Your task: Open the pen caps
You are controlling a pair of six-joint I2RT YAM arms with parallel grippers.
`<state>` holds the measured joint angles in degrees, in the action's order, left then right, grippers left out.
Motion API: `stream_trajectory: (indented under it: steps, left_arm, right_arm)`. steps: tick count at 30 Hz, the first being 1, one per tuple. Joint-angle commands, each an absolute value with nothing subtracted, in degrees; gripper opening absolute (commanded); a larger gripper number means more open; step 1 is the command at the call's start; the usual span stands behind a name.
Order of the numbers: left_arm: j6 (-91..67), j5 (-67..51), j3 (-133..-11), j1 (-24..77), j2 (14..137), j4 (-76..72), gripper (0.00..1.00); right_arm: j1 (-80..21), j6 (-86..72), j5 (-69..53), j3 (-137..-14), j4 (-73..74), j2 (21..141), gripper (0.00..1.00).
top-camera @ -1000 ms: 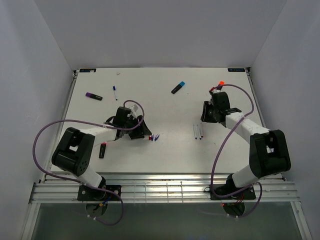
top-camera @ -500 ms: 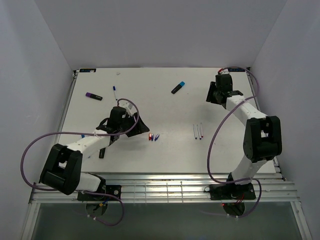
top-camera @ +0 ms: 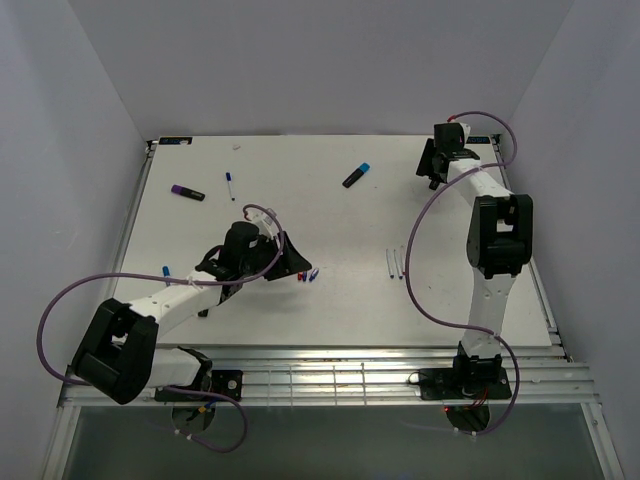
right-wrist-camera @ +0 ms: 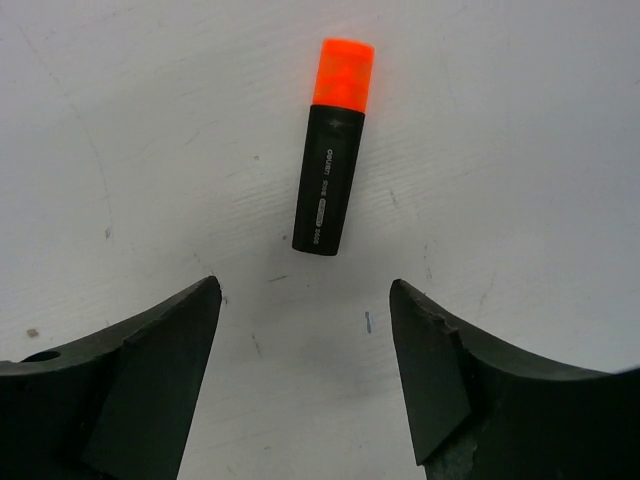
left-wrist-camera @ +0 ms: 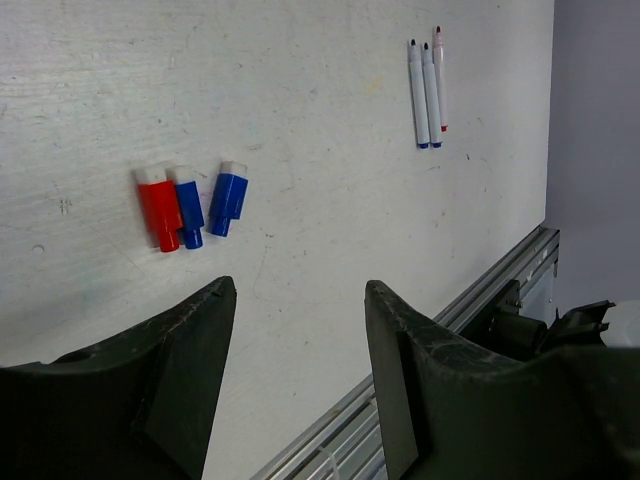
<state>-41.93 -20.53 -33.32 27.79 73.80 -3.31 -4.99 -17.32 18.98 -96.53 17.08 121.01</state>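
Note:
Three small pen caps lie side by side just ahead of my left gripper [left-wrist-camera: 298, 288]: a red cap [left-wrist-camera: 158, 205] and two blue caps [left-wrist-camera: 188, 206] [left-wrist-camera: 229, 196]. That gripper [top-camera: 290, 266] is open and empty. Three uncapped thin pens [left-wrist-camera: 428, 95] lie further right [top-camera: 396, 263]. At the far right corner my right gripper [right-wrist-camera: 303, 286] [top-camera: 434, 172] is open over the table. An orange-capped highlighter [right-wrist-camera: 327, 160] lies just beyond its fingertips, its orange cap [right-wrist-camera: 343, 72] pointing away.
A blue-capped highlighter [top-camera: 356, 174] lies at the back centre. A purple-capped one [top-camera: 187, 192] and a slim capped pen [top-camera: 230, 185] lie at the back left. A slim blue-capped pen lies near the left edge. The table's metal front rail [left-wrist-camera: 480, 290] is close by.
The right arm has swung to the far right corner and its jaws have opened wide. The left arm has shifted a little and stays open by the small caps.

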Motion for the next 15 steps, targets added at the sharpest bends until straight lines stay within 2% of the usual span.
stream_trajectory:
  steps: [1, 6, 15]
  left_arm:
    - [-43.24, -20.74, -33.57, 28.30, 72.24, -5.19, 0.65]
    - [-43.42, -21.45, -34.80, 28.48, 75.32, -5.98, 0.65]
    - [-43.42, -20.74, -36.56, 28.65, 77.87, -6.59, 0.65]
  right_arm:
    - [-4.48, -15.74, 21.79, -101.95, 18.20, 124.44, 0.76]
    - [-4.22, -13.45, 23.11, -107.30, 18.19, 128.93, 0.80]
    - [-2.81, -12.04, 18.82, -113.81, 18.19, 136.93, 0.79]
